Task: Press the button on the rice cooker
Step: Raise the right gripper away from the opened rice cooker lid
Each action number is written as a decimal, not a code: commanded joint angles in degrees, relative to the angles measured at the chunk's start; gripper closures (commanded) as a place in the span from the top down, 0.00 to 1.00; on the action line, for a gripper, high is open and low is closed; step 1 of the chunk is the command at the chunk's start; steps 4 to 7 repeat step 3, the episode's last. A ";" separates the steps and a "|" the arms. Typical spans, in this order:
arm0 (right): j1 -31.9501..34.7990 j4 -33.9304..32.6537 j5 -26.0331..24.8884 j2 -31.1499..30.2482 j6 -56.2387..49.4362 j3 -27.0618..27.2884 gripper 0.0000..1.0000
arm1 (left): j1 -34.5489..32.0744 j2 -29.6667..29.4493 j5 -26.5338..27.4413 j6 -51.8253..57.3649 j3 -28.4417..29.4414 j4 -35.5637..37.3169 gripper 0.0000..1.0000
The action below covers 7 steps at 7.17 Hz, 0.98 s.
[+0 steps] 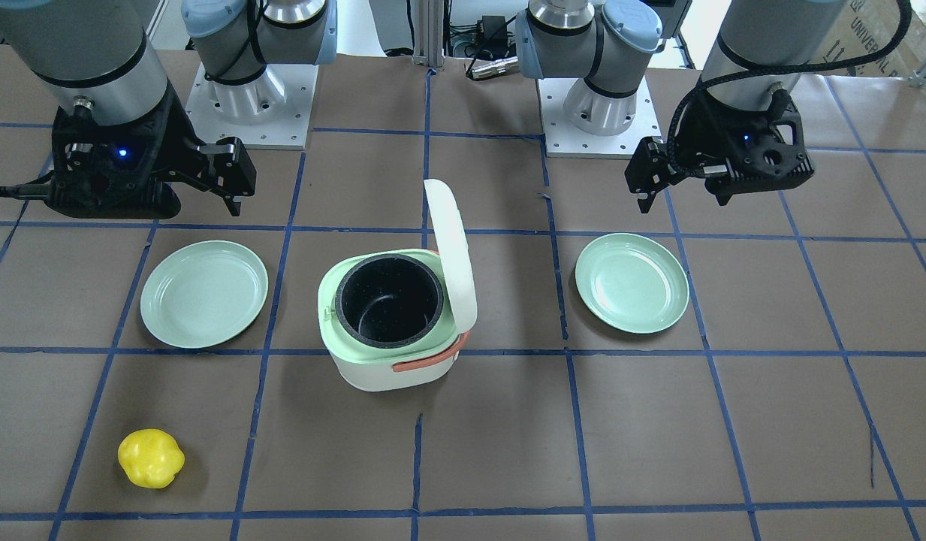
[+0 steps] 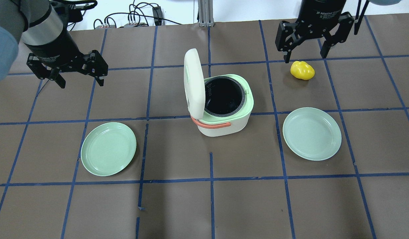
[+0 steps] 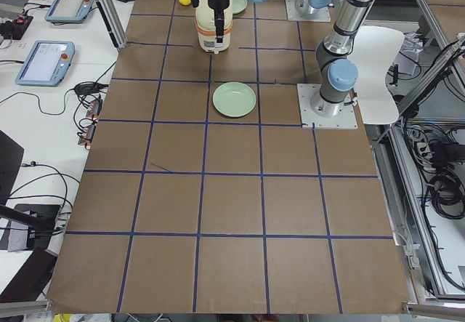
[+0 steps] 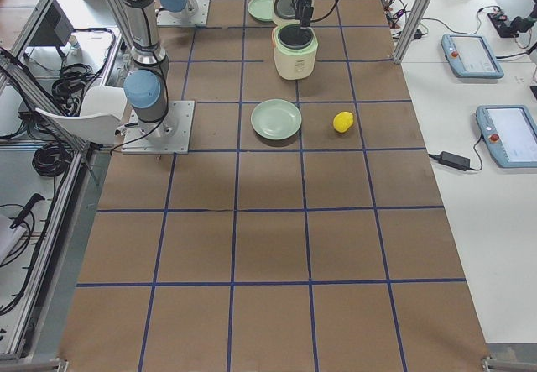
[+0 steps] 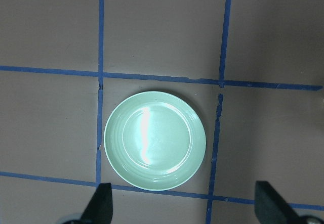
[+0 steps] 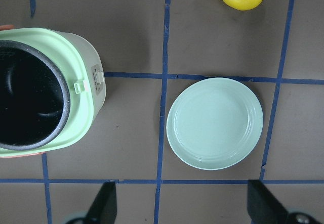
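The white and pale-green rice cooker (image 2: pixel 224 124) stands mid-table with its lid (image 2: pixel 193 83) swung up and the black inner pot (image 2: pixel 224 96) bare. A small latch tab (image 6: pixel 80 86) sits on its green rim, on the side towards my right arm. My left gripper (image 2: pixel 80 78) hangs open and empty well to the cooker's left. In its wrist view (image 5: pixel 183 209) it is above a green plate (image 5: pixel 154 140). My right gripper (image 2: pixel 305 53) hangs open and empty, far right of the cooker, high above the table. The right wrist view (image 6: pixel 182 204) shows the cooker (image 6: pixel 45 90) at left.
Two pale-green plates lie on either side of the cooker, one on my left (image 2: pixel 108 148) and one on my right (image 2: pixel 312 133). The yellow pepper (image 1: pixel 151 458) lies far out on my right side. Blue tape lines grid the brown table (image 2: pixel 211 205).
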 commanded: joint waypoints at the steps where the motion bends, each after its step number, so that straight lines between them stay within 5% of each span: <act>1: -2.15 -0.53 0.33 -0.22 -1.60 0.50 0.94 | 0.00 0.00 0.02 0.00 0.00 0.00 1.00; 7: -2.77 -0.71 1.48 -0.22 -2.31 0.50 0.96 | 0.00 0.00 -0.06 0.00 0.00 0.00 1.00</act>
